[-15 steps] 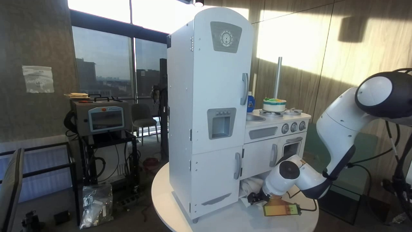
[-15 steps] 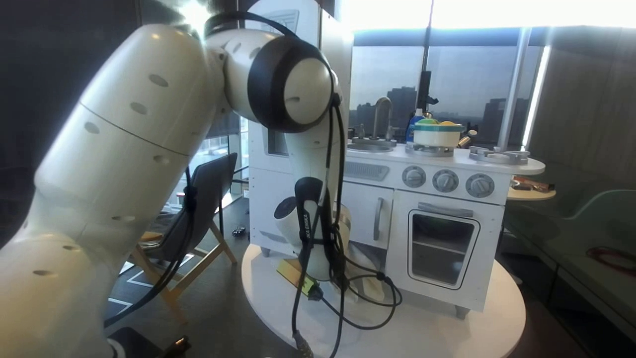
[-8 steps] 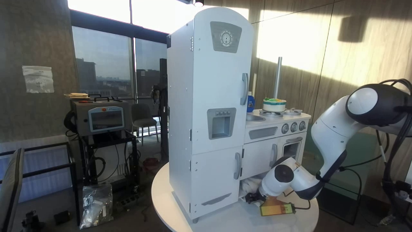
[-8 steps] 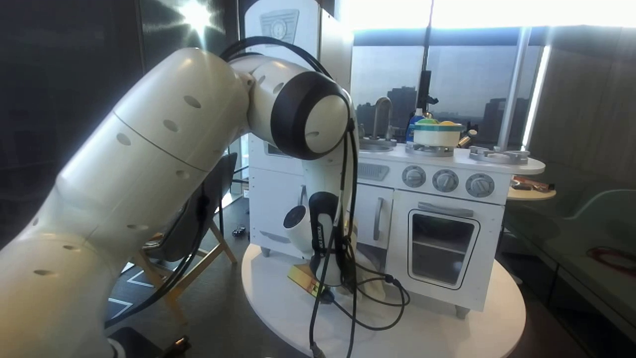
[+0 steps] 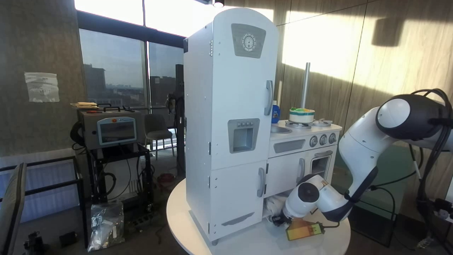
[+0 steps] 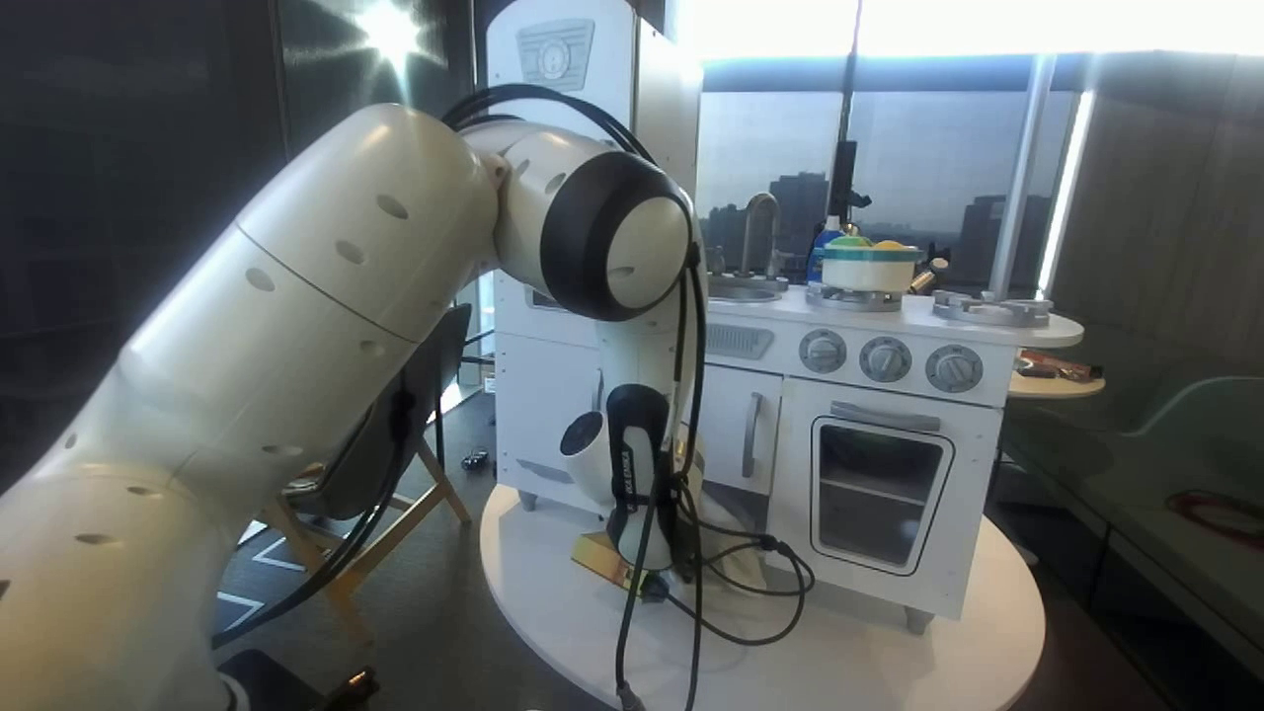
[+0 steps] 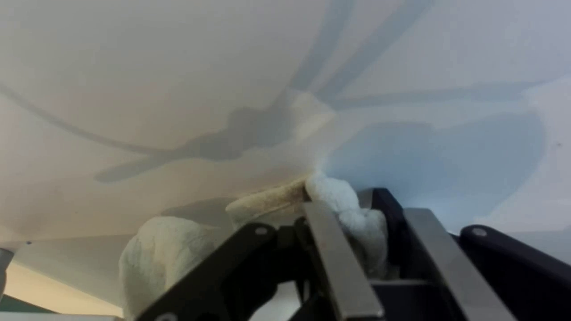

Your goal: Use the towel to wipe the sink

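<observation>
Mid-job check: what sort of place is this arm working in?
Probably a lab or office room, set up with a toy kitchen rather than a real one. A boxy machine with a screen and a window overlooking distant buildings also point that way.

Wht arm [image 6: 296, 252] w/ blk joint ring [image 6: 576, 237], blk cables [image 6: 518, 91].

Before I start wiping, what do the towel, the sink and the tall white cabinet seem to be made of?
The towel: soft fabric, matte and slightly fuzzy, from its rounded, bunched folds. The sink: grey with a faint sheen, so metal or coated plastic; I can't tell which. The tall white cabinet: probably painted wood board, smooth, given its flat panels and screw-like dots.
</observation>
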`<state>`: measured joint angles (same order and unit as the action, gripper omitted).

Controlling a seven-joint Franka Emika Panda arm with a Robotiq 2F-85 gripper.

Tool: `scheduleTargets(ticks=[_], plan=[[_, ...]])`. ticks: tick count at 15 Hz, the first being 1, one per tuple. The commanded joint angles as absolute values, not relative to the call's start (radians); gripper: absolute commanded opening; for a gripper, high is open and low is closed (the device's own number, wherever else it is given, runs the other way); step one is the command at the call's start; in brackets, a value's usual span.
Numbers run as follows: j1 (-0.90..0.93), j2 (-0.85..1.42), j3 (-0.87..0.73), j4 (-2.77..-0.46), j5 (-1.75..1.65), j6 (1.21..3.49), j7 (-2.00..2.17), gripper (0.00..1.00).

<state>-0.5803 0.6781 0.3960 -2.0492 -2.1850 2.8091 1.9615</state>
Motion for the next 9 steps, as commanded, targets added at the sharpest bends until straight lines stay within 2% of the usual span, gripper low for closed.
scheduleTargets(ticks=[1, 3, 4, 5, 9], plan=[[-0.546, 0.626, 0.366, -2.087, -2.05, 2.817, 1.838, 0.15], [-0.544, 0.571, 0.361, -2.141, -1.908, 2.826, 1.744, 0.12], [-0.458, 0.517, 0.268, -2.175, -1.805, 2.856, 1.722, 0.14], [-0.542, 0.5, 0.353, -2.232, -1.727, 2.8, 1.641, 0.16], [-0.605, 0.357, 0.441, -2.398, -1.397, 2.722, 1.452, 0.17]])
